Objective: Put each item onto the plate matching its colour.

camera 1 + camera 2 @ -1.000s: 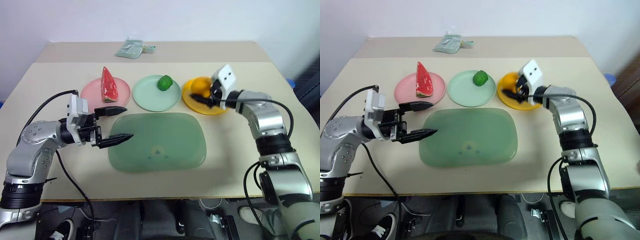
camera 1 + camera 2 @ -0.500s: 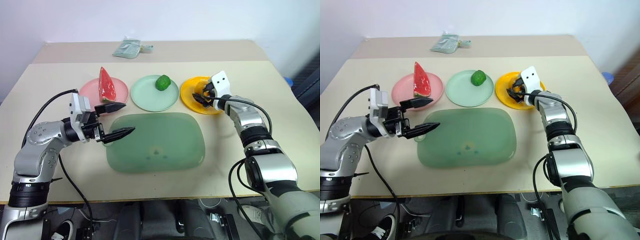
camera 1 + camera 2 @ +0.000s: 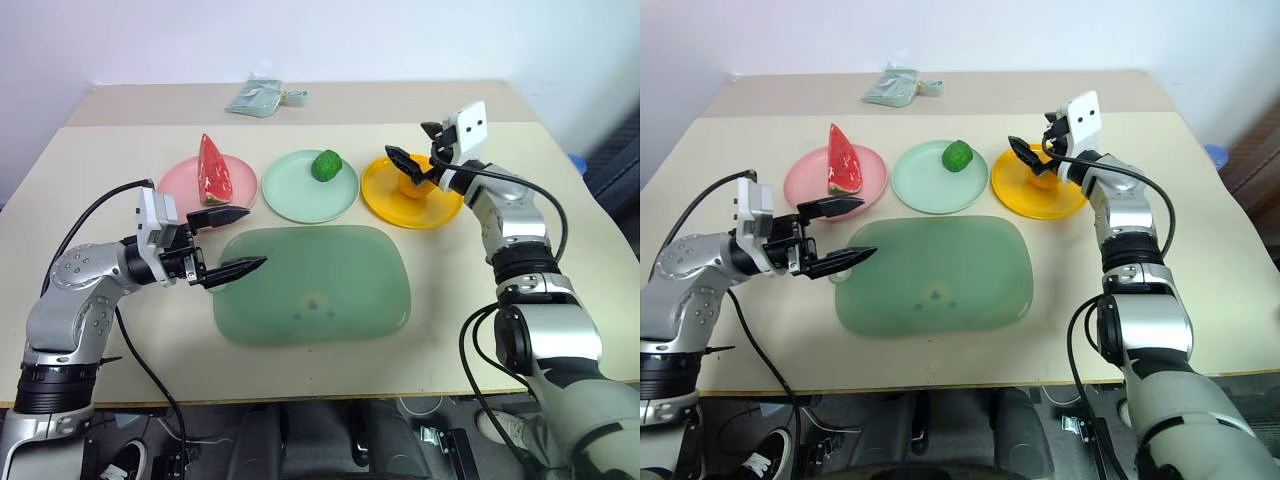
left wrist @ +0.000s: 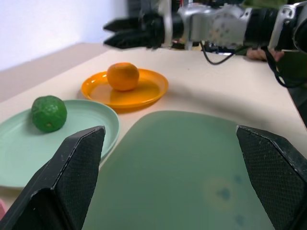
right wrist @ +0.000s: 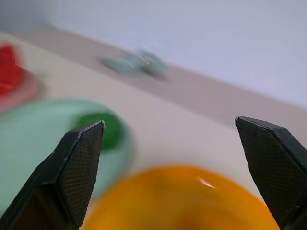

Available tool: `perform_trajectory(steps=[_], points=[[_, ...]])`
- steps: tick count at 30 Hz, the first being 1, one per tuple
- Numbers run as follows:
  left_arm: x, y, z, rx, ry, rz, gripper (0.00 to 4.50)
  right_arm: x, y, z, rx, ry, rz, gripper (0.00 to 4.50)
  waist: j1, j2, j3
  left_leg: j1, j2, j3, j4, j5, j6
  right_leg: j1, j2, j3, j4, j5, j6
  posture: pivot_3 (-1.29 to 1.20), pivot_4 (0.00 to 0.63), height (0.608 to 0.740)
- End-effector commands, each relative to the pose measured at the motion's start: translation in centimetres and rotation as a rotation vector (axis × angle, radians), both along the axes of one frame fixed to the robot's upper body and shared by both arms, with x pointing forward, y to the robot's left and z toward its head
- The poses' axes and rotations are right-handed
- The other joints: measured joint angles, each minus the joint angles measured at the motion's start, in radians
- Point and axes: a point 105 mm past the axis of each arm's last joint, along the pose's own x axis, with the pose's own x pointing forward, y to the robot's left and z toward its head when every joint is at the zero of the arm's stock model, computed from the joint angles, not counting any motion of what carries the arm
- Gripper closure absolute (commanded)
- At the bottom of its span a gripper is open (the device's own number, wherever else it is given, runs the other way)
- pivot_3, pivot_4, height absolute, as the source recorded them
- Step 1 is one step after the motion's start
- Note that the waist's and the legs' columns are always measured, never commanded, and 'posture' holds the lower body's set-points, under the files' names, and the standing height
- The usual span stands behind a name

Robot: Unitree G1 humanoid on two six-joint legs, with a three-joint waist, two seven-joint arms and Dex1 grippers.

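Observation:
The red watermelon wedge (image 3: 213, 170) stands on the pale pink plate (image 3: 180, 185). The dark green vegetable (image 3: 326, 165) lies on the mint green plate (image 3: 300, 195). On the yellow-orange plate (image 3: 430, 205) rests the orange fruit (image 4: 123, 75). My right gripper (image 3: 405, 141) hovers open just above that fruit, with nothing between its fingers. My left gripper (image 3: 256, 237) is open and empty over the left edge of the green board, in front of the pink plate.
The large translucent green board (image 3: 312, 285) lies in the table's middle, in front of the three plates. A small greenish pouch (image 3: 262, 97) sits at the back of the table. The beige tabletop (image 3: 463, 311) extends to both sides.
My right gripper opened, left the orange fruit on the yellow-orange plate, and rose above it. The left gripper stayed where it was.

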Motion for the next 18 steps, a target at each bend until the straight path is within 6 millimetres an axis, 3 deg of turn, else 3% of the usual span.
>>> perform_trajectory(steps=[1, 7, 12, 18], points=[[-0.4, 1.6, 1.3, 0.001, -0.040, -0.001, 0.00, -5.5, 1.5, 1.1, -0.044, -0.050, 0.291, 0.02, 0.008, 0.000, 0.000, 0.000, 0.000, -0.001, 0.000, 0.000, 0.000, 0.001, 0.000, -0.001, -0.001, 0.000, 0.000, 0.00, 0.150, 0.740], [-1.5, 2.7, 1.2, 0.017, -0.010, -0.039, 0.00, -12.4, 3.2, -0.5, -0.133, 0.059, 0.576, 0.02, -0.003, 0.000, 0.000, 0.001, 0.000, 0.000, 0.001, 0.000, 0.000, 0.001, 0.000, 0.000, 0.001, 0.000, 0.000, 0.00, 0.150, 0.740], [-1.9, 3.2, 0.5, 0.035, 0.005, -0.022, 0.00, -15.3, 2.9, -4.5, -0.288, 0.200, 0.660, 0.02, 0.001, 0.000, 0.000, 0.001, 0.000, 0.000, 0.001, 0.000, 0.000, 0.001, 0.000, 0.000, 0.000, 0.000, 0.000, 0.00, 0.150, 0.740], [-1.4, 2.2, 0.4, 0.033, -0.004, -0.035, 0.00, -13.9, 3.1, -4.8, -0.272, 0.167, 0.600, 0.02, 0.000, 0.000, 0.000, 0.001, 0.000, 0.000, 0.003, 0.000, 0.000, 0.001, 0.000, 0.000, 0.001, 0.000, 0.000, 0.00, 0.150, 0.740]])
